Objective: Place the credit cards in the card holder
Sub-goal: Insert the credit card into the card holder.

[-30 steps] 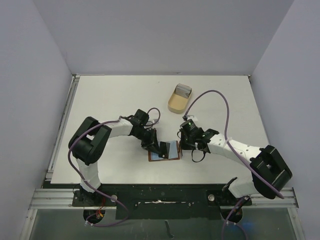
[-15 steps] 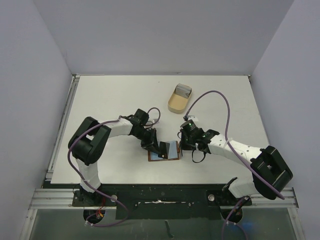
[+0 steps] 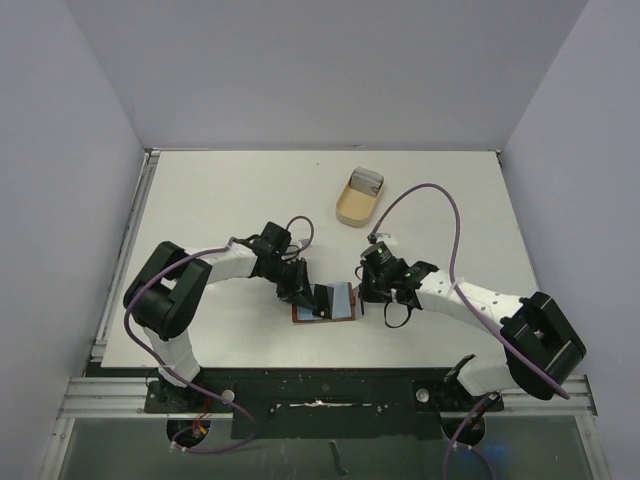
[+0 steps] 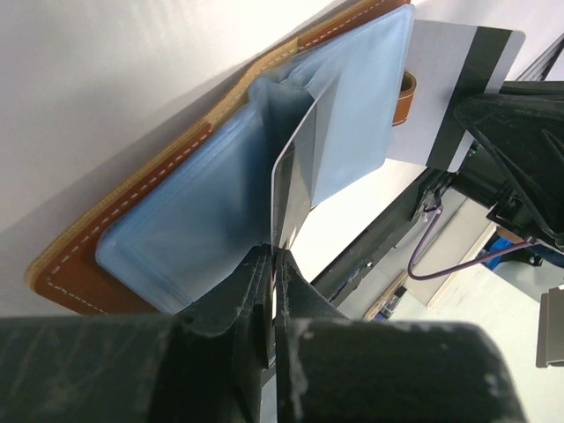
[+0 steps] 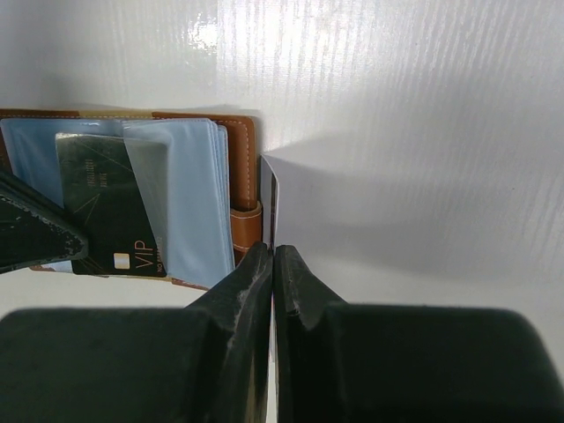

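Note:
The card holder [image 3: 307, 313] lies open on the table, reddish-brown with pale blue plastic sleeves [image 4: 203, 220]. My left gripper [image 4: 273, 256] is shut on the near edge of a dark credit card [image 4: 295, 176]. That card stands tilted with its far edge between the sleeves, and in the right wrist view it shows "VIP" lettering [image 5: 110, 203]. My right gripper [image 5: 273, 251] is shut on a second credit card [image 5: 269, 198], seen edge-on just right of the holder's strap [image 5: 246, 225]. From the left wrist this card [image 4: 445, 84] is pale grey with a dark stripe.
A tan oval tray [image 3: 350, 208] with a grey object in it stands at the back, right of centre. Purple cables loop from both arms above the table. The table's near edge and metal rail [image 3: 320, 385] run nearer to me than the holder.
My left arm has swung a little to the left and nearer, taking the dark card with it. The card holder has shifted slightly left. The right gripper has hardly moved.

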